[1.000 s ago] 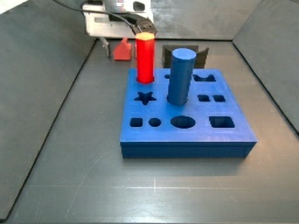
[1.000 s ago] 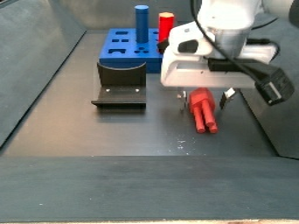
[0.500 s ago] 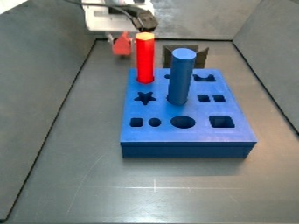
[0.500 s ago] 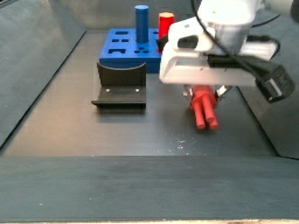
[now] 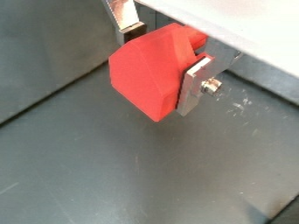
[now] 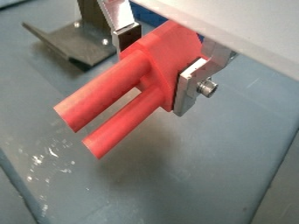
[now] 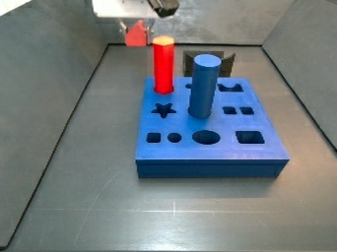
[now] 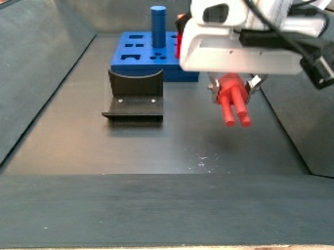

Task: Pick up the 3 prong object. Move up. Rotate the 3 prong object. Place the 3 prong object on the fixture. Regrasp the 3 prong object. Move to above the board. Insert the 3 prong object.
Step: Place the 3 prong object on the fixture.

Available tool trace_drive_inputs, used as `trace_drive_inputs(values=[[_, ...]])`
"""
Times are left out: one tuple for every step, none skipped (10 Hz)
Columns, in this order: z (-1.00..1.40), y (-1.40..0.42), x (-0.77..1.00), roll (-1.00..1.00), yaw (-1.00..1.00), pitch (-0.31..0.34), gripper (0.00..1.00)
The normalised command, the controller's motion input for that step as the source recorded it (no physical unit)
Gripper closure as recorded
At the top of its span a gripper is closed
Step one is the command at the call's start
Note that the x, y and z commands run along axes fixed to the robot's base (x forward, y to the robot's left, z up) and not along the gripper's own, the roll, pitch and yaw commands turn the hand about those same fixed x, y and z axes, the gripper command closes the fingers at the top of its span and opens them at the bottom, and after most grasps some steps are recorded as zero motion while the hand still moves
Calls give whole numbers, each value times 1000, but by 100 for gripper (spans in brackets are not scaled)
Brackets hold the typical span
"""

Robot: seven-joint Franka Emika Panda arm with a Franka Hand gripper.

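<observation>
The dark grey floor [image 8: 144, 146] carries the board [image 7: 211, 133] and the fixture [image 8: 133, 103]. The gripper [image 8: 235, 80] hangs above the floor, right of the fixture.

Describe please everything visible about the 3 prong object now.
The 3 prong object is salmon-red, matte, plastic-looking: a blocky body with long round prongs, two showing clearly. The end effector is shut on its body, silver fingers on both sides. It hangs clear of the floor, prongs tilted downward, apart from the fixture.

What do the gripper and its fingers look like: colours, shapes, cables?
The gripper, above the floor beside the fixture, has a boxy white body with black cables along its side. Its fingers are flat silver plates, one showing a round screw head in both wrist views.
</observation>
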Motion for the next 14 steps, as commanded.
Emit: trace_drive_inputs(values=[[1000,1,-8,10,-2,16,100],[1000,3,-15,13,-3,28,100],[1000,5,-17,16,-4,29,100],[1000,7,-25,22,-6,35,100],[1000,9,-28,27,-7,38,100],[937,14,-29,32,-9,45,100],[779,17,-22,36,-9,50,100],[566,18,-12,39,-11,63,100],[459,19,-8,39,-11,74,100],[248,20,5,41,-12,89,100],[88,-327,1000,31,-148,-380,100],[61,-325,1000,27,-138,-367,100],[51,-304,1000,10,-86,-305,100],[48,-277,1000,-25,-38,-178,100]])
